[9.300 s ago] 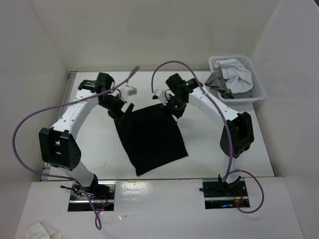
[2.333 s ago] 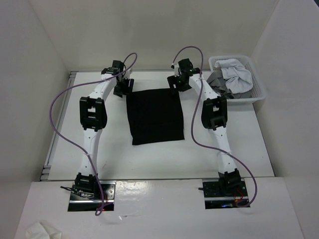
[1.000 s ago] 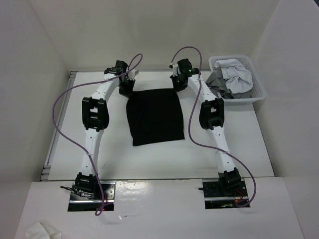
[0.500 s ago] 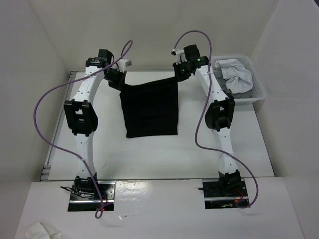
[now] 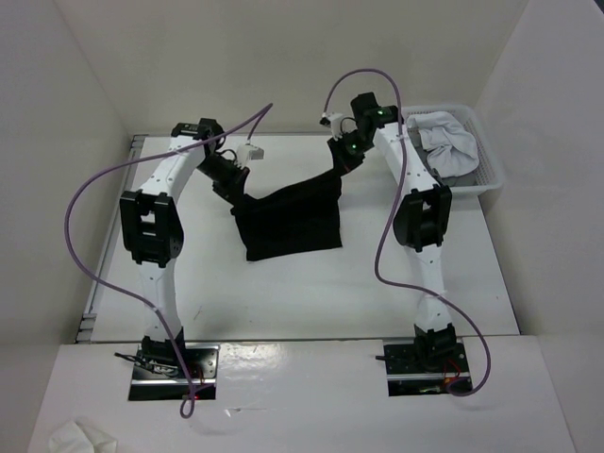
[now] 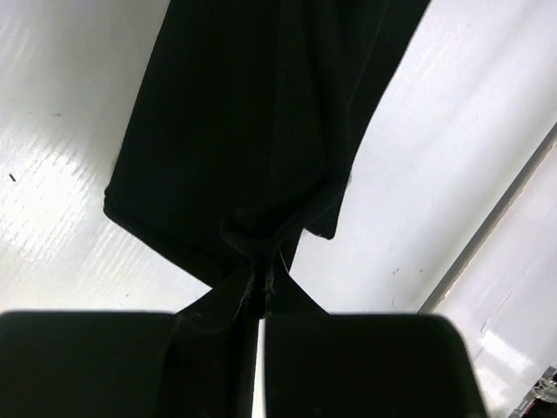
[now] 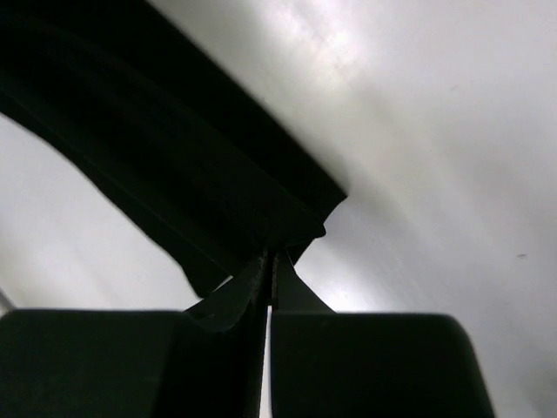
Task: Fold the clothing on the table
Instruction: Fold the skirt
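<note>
The black clothing point(image 5: 291, 219) hangs between my two grippers over the far middle of the white table point(image 5: 283, 293). Its far edge is lifted and sags between them, while the near part lies flat. My left gripper point(image 5: 236, 193) is shut on the far left corner, and my right gripper point(image 5: 337, 168) is shut on the far right corner. In the left wrist view the clothing point(image 6: 252, 148) bunches into the shut gripper point(image 6: 259, 292). In the right wrist view a folded edge of the clothing point(image 7: 174, 157) runs into the shut gripper point(image 7: 271, 266).
A white basket point(image 5: 486, 175) at the far right holds white point(image 5: 444, 142) and grey garments. White walls close in the table on the left, back and right. Purple cables arc over both arms. A crumpled white cloth point(image 5: 80, 439) lies at the bottom left.
Both grippers have lifted the clothing's far edge and carried it toward me, so the far part now sags over the near part. Earlier the clothing lay flat.
</note>
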